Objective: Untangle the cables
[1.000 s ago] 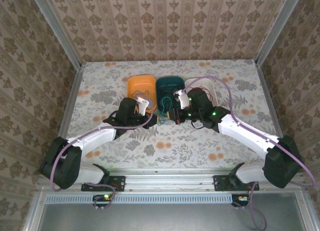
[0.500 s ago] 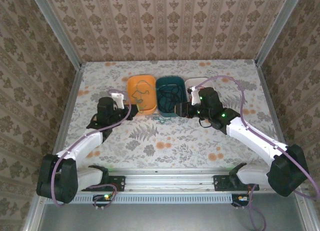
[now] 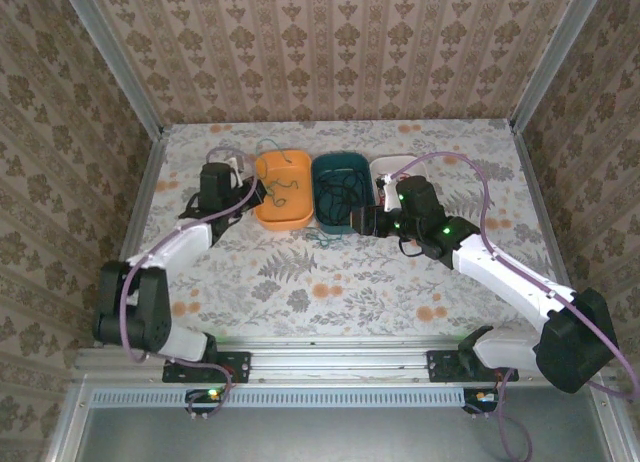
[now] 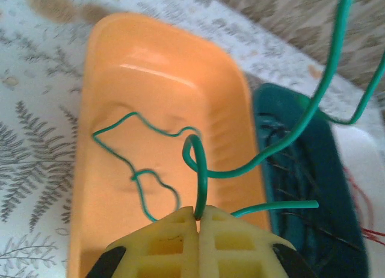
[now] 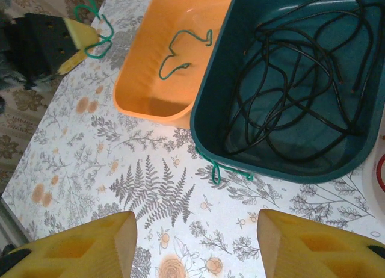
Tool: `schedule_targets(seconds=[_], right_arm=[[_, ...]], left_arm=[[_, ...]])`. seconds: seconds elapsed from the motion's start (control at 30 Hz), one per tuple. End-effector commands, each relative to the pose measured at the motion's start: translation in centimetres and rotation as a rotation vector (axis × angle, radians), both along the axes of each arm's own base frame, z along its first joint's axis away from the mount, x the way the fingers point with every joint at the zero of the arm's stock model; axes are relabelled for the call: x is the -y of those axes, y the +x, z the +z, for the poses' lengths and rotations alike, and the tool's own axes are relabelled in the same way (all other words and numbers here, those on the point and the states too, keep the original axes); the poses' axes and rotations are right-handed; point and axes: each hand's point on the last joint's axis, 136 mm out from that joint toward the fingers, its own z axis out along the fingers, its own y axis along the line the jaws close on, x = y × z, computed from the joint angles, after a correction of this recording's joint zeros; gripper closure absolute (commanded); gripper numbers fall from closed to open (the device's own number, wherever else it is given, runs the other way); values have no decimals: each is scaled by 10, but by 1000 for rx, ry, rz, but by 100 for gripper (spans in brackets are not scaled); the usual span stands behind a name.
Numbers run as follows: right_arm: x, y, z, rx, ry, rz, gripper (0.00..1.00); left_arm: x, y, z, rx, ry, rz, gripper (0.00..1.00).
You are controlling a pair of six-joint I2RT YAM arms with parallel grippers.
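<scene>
The left gripper (image 4: pixel 198 218) pinched a green cable (image 4: pixel 202 163), the orange tray's (image 4: pixel 120 67) edge right below it. The right gripper (image 5: pixel 195 230) was spread wide, with bare table (image 5: pixel 150 188) below.

My left gripper (image 4: pixel 198 218) hides the pinched stretch of the green cable (image 4: pixel 203 176), whose long loop leaves the top edge. In my right wrist view, the right edge cuts off the red cable (image 5: pixel 378 166).

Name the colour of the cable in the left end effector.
Green; the cable shows best in the left wrist view.
</scene>
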Motion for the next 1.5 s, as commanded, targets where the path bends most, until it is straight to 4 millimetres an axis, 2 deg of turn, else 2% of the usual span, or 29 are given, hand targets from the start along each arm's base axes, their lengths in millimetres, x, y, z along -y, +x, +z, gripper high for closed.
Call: schedule_targets(seconds=[0.0, 0.1, 0.17, 0.23, 0.33, 0.47, 0.57, 0.67, 0.83, 0.97, 1.07, 1.23, 1.47], right_arm=[[1, -2, -2, -23, -46, 10, 43], [-4, -10, -15, -51, -81, 45, 43], [-6, -12, -23, -72, -85, 50, 43], [-6, -13, -32, -93, -87, 46, 43], [-9, -13, -42, -123, -89, 53, 44], [-17, -15, -65, -195, -108, 82, 44], [-24, -16, -87, -259, -119, 107, 45], [-27, -14, -105, -302, -164, 125, 45], [-30, -3, -126, -336, -199, 116, 45], [-33, 12, -141, -355, -221, 79, 45], [-35, 24, -144, -356, -205, 39, 45], [-31, 29, -139, -342, -191, -1, 46], [-18, 20, -132, -327, -193, -14, 47]], left_arm=[[-2, 9, -9, -52, 60, 37, 74], [11, 15, 7, 8, 101, -3, 45], [22, 12, 21, 67, 164, -42, 27], [33, 3, 29, 106, 235, -93, 20], [61, -25, 24, 109, 328, -227, 19], [92, -70, -2, 44, 375, -392, 19], [109, -97, -22, -27, 334, -482, 19], [122, -116, -41, -90, 290, -565, 18], [134, -136, -68, -199, 257, -686, 17], [137, -141, -94, -304, 278, -720, 16], [137, -132, -108, -327, 300, -684, 15], [140, -109, -108, -262, 378, -634, 16], [138, -89, -118, -221, 518, -565, 25]])
